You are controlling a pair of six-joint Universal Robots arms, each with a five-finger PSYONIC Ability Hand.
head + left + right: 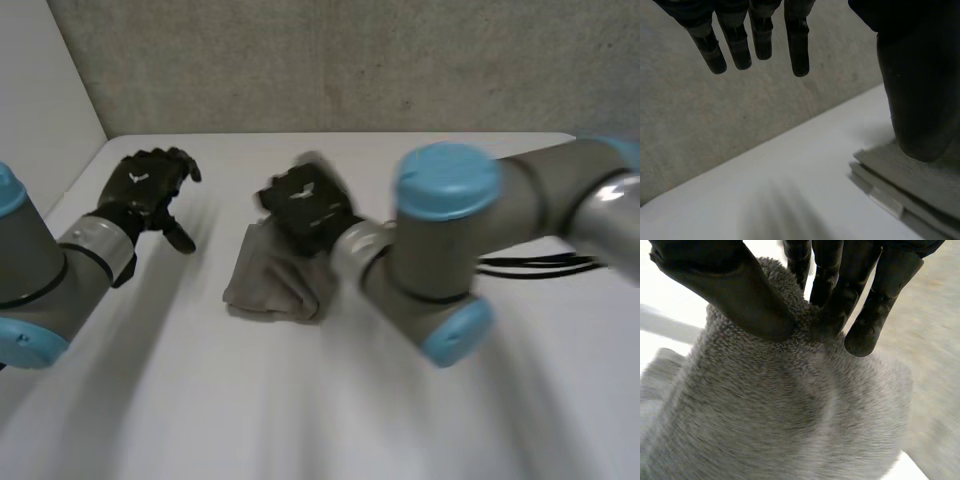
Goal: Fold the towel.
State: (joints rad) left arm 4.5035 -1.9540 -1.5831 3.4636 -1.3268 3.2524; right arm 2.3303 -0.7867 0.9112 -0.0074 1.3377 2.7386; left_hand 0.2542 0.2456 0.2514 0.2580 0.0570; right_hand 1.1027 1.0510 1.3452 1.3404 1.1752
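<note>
I see one towel [275,280] on the table [200,400]. It is grey and fluffy, and it is folded in layers near the middle of the table. Its long side runs from about 1 o'clock, far from me, down to about 7 o'clock, near me. The wide end is the near one.

My right hand [305,205] is on the far end of the towel. In the right wrist view the thumb [730,290] and the fingers [860,295] pinch a raised fold of the towel between them.

My left hand [150,190] is at about 9 o'clock from the towel, well apart from it. Its fingers hang straight and loose, and it holds nothing.

I count one towel, two hands and two arms: the left arm [40,270] and the right arm [450,240].

The table is white and smooth. At 12 o'clock, behind it, stands a rough grey wall [350,60]. At about 10 o'clock there is a plain white wall [40,80].
</note>
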